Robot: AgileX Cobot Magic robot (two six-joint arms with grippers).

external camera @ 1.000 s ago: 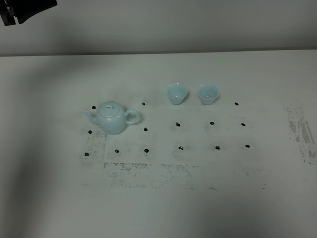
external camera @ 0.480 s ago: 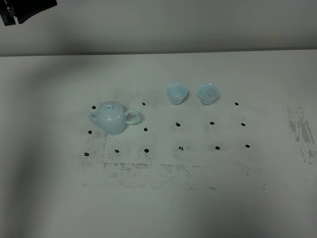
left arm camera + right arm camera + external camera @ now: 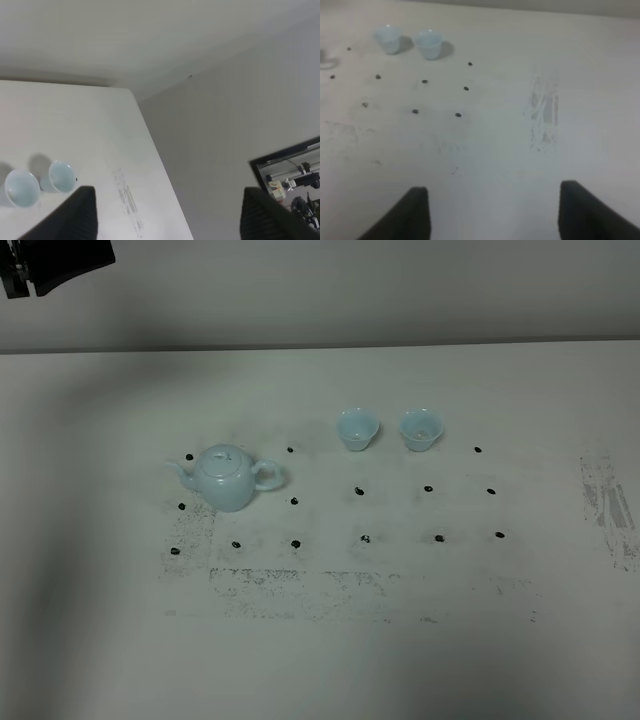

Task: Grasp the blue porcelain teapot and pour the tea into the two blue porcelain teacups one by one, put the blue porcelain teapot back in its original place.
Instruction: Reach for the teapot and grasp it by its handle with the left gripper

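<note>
nothing on the bench [image 3: 120, 640] has shifted over the last second: the teapot [image 3: 228, 478] sits upright left of centre, handle turned toward the first cup [image 3: 357, 428] and the second cup [image 3: 421, 428], which stand side by side farther back to its right, well apart from it. the left pincer [image 3: 170, 220] and the right pincer [image 3: 495, 215] both gape wide and empty, away from the teapot, so i judge the pouring is not yet begun and a reach for the handle comes first.
</note>
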